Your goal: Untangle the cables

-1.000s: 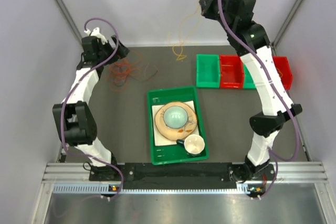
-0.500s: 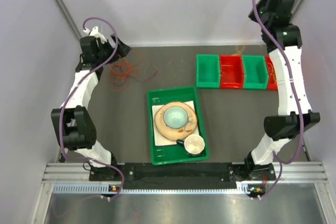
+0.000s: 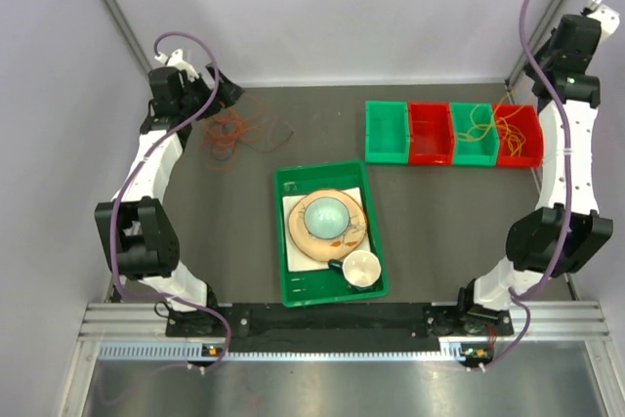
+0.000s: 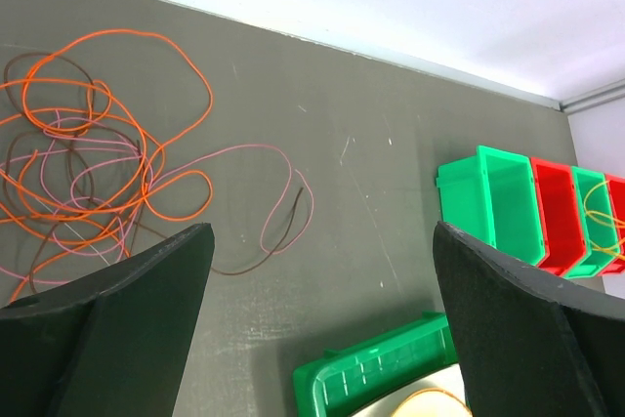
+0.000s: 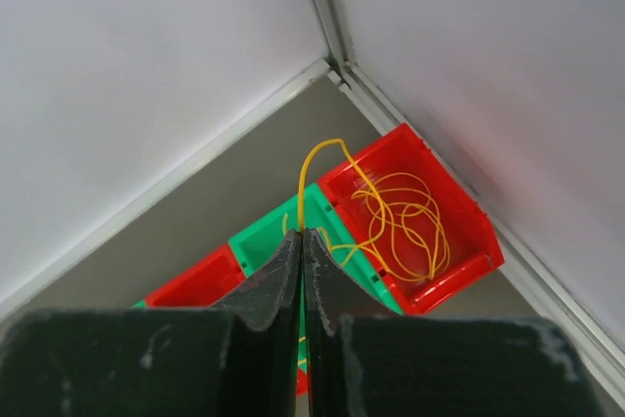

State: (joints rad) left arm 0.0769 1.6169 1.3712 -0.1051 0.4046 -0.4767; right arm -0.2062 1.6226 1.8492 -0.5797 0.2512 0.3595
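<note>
Right gripper: the right gripper (image 5: pixel 303 237) has its fingers pressed together, pinching one yellow cable (image 5: pixel 300 192) that rises straight out from between the tips.
Yellow cable: from the pinch it arcs forward and drops into the red bin (image 5: pixel 454 275) just ahead of and below the fingertips, where its loops lie piled. In the top view a few strands also cross the green bin (image 3: pixel 476 150) beside it.
Why held so: the high pinch over the bin probably lets the slack fall inside it, keeping this freed strand apart from the others.
Left gripper: the left gripper (image 4: pixel 320 231) is spread wide and holds nothing, hanging above the table.
Tangle of cables: the tangle of cables (image 4: pixel 88 163), orange, pinkish and dark brown, lies on the table ahead of the left finger and off to its left, well apart from the right gripper.
Why placed so: the open jaws near the heap look poised for the next pick.
Writing: no brand, label or lettering can be read anywhere.
</note>
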